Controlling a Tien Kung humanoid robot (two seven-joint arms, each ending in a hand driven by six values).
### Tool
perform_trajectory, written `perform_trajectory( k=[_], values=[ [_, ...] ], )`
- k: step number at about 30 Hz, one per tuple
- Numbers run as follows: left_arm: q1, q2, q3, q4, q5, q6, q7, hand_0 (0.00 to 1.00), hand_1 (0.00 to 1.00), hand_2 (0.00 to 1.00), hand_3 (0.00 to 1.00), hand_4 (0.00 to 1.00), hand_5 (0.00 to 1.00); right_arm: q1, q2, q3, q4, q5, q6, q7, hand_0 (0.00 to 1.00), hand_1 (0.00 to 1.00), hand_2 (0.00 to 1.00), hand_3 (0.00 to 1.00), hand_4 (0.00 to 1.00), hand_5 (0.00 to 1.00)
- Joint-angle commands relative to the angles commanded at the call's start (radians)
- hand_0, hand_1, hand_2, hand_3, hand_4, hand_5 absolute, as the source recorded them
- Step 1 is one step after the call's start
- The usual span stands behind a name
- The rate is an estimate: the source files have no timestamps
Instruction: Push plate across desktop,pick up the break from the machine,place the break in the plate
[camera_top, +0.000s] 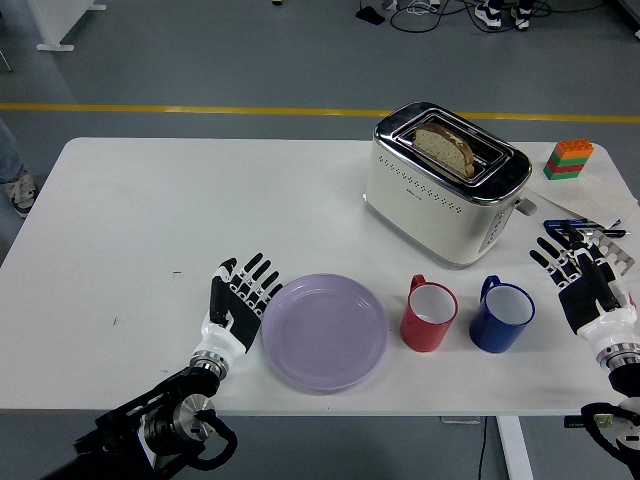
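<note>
A lilac plate (324, 331) lies near the table's front edge. My left hand (240, 298) is open, its fingers flat against the plate's left rim. A white and chrome toaster (445, 186) stands at the back right with a slice of bread (443, 147) sticking up from its slot. My right hand (583, 275) is open and empty over the table's right edge, apart from everything.
A red mug (429, 315) and a blue mug (502, 317) stand just right of the plate, in front of the toaster. A stack of coloured bricks (568, 159) and some pens (582, 226) lie at the far right. A person's shoe (18, 190) shows at the left edge.
</note>
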Motion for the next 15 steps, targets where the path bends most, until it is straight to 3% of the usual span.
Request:
perform_trajectory(
  k=[7, 11, 12, 15],
  values=[
    [0.010, 0.003, -0.043, -0.029, 0.031, 0.017, -0.004, 0.832, 0.868, 0.896, 0.779, 0.528, 0.998, 0.000, -0.001, 0.004, 0.004, 0.000, 0.000, 0.000, 0.721, 0.669, 0.660, 0.623, 0.522, 0.320],
    [0.037, 0.019, -0.115, -0.090, 0.122, 0.074, -0.006, 0.832, 0.868, 0.896, 0.779, 0.528, 0.998, 0.002, -0.006, 0.009, 0.015, -0.001, 0.000, 0.000, 0.721, 0.669, 0.660, 0.623, 0.522, 0.320],
    [0.039, 0.020, -0.125, -0.098, 0.144, 0.082, -0.006, 0.762, 0.792, 0.855, 0.744, 0.525, 0.998, 0.002, -0.006, 0.010, 0.016, -0.001, 0.000, 0.000, 0.723, 0.669, 0.659, 0.622, 0.522, 0.319],
    [0.077, 0.036, -0.204, -0.166, 0.233, 0.127, -0.001, 0.762, 0.792, 0.855, 0.744, 0.525, 0.998, 0.007, -0.015, 0.015, 0.025, -0.005, 0.000, 0.000, 0.723, 0.669, 0.659, 0.622, 0.522, 0.319]
  ],
)
